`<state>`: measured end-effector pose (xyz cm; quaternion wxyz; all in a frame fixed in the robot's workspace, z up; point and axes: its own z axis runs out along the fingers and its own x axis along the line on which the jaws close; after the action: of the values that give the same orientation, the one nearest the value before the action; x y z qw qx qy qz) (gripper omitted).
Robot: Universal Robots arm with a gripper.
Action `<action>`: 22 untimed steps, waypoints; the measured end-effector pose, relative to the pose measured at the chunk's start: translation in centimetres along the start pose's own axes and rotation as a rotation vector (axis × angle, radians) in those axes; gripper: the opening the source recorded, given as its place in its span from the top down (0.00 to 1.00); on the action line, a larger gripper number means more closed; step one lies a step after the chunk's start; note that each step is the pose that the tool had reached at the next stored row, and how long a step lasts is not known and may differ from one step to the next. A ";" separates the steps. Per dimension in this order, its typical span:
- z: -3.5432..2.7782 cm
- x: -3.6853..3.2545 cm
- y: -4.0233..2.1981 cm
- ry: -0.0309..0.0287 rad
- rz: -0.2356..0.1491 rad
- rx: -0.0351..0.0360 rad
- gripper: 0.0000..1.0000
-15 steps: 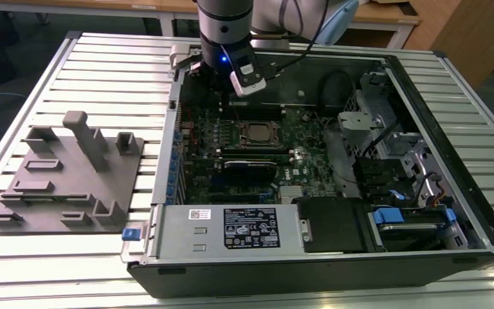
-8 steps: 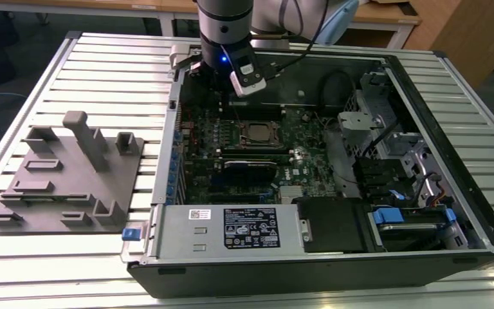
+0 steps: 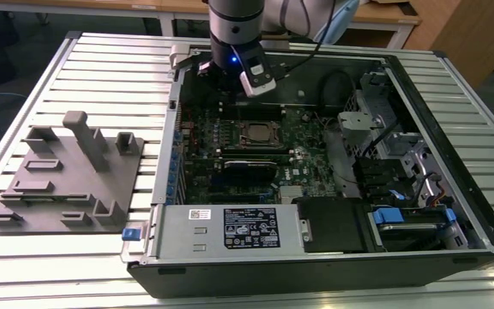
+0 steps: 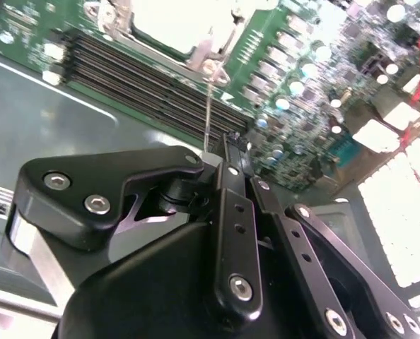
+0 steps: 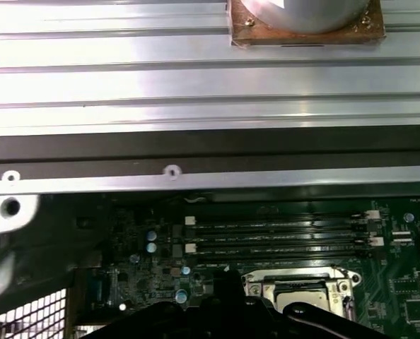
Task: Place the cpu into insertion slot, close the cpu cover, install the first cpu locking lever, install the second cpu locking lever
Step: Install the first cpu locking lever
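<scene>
In the exterior view my gripper hangs inside the open computer case, over the far edge of the motherboard and a short way beyond the insertion slot. The cpu cover lies flat on the slot as a silvery frame. The cpu shows dull grey in its window. In the second wrist view the gripper is shut. A thin metal rod runs from its tips toward the bright socket. The rod is not clamped. In the first wrist view the socket lies just past the gripper's dark tip.
A grey fixture plate with upright blocks lies on the slatted table at the exterior view's left. Inside the case are a labelled power supply, a black card, drive bays and long memory slots.
</scene>
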<state>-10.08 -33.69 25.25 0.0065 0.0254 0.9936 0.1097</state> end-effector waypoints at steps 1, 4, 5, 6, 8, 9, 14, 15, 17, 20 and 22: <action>0.01 -0.33 0.02 0.0001 0.000 0.0001 0.89; 0.03 -1.35 0.07 0.0005 0.000 0.0000 0.89; 0.03 -1.64 0.08 0.0005 0.000 0.0000 0.89; 0.04 -1.93 0.09 0.0005 0.000 0.0001 0.89; 0.05 -2.42 0.12 0.0005 0.000 0.0000 0.89; 0.05 -2.62 0.13 0.0005 0.000 0.0000 0.89; 0.07 -3.04 0.14 0.0005 0.000 0.0000 0.89; 0.08 -3.04 0.14 0.0004 0.000 0.0002 0.89; 0.24 -3.05 0.11 0.0004 0.000 0.0004 0.89; 0.67 -3.05 0.01 0.0004 0.000 0.0006 0.89; 0.91 -3.06 -0.04 0.0003 0.000 0.0006 0.89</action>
<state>-7.01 -33.69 24.38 0.0063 0.0254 0.9937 0.1094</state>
